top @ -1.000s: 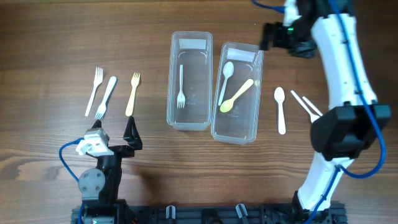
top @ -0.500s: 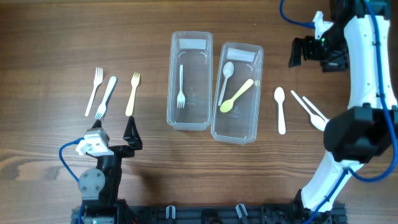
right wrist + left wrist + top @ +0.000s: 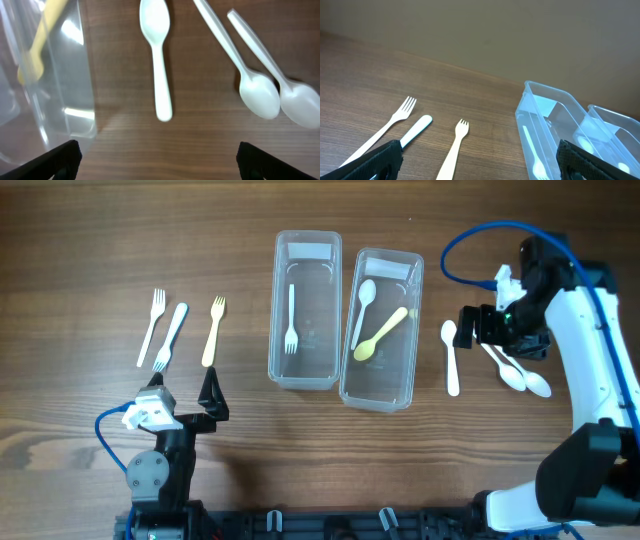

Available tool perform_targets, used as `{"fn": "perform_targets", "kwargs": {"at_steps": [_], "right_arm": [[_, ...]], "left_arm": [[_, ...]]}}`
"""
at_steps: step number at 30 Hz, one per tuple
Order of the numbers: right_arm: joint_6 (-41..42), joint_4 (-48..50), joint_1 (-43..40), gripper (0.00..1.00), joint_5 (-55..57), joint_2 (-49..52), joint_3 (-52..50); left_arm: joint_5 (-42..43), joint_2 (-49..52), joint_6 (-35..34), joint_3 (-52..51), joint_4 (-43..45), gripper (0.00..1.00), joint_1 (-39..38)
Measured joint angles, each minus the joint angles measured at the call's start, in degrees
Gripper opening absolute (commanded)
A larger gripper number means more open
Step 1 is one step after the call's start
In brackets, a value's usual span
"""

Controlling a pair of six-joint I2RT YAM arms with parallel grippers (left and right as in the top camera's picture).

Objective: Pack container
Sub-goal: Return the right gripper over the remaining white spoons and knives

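Note:
Two clear containers stand mid-table. The left container [image 3: 318, 370] holds a white fork [image 3: 291, 320]. The right container [image 3: 404, 370] holds a white spoon [image 3: 363, 305] and a yellow spoon [image 3: 382, 333]. Three forks lie on the left: white [image 3: 151, 325], white [image 3: 171, 337] and cream [image 3: 213, 330]. Three white spoons lie on the right [image 3: 451, 358] [image 3: 508, 368] [image 3: 530, 380]. My right gripper [image 3: 470, 328] hovers open and empty above the spoons; the nearest spoon [image 3: 157, 60] is under it in the right wrist view. My left gripper [image 3: 183, 392] is open and empty, near the forks' handle ends.
In the left wrist view the three forks [image 3: 454, 150] lie ahead and the left container [image 3: 545, 120] is to the right. In the right wrist view the right container's corner [image 3: 75, 125] is at the left. A blue cable loops over the right arm [image 3: 470, 240].
My right arm has swung from behind the right container to the table's right side and now hovers over the loose spoons. The left arm and the utensils have not moved.

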Motion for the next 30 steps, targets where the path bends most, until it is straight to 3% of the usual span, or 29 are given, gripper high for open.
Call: {"fn": "perform_targets", "kwargs": {"at_steps": [10, 22, 30], "right_arm": [[-1.2, 12.41, -0.02, 1.0, 3.8, 0.0, -7.5], [-2.08, 17.14, -0.63, 1.0, 9.31, 4.24, -8.04], [-15.32, 20.55, -5.66, 1.0, 8.74, 8.24, -8.31]], "left_arm": [[0.0, 0.0, 0.0, 0.0, 0.02, 1.0, 0.0], [0.0, 0.0, 0.0, 0.0, 0.0, 1.0, 0.0], [0.0, 0.0, 0.0, 0.0, 0.0, 1.0, 0.0]]}}
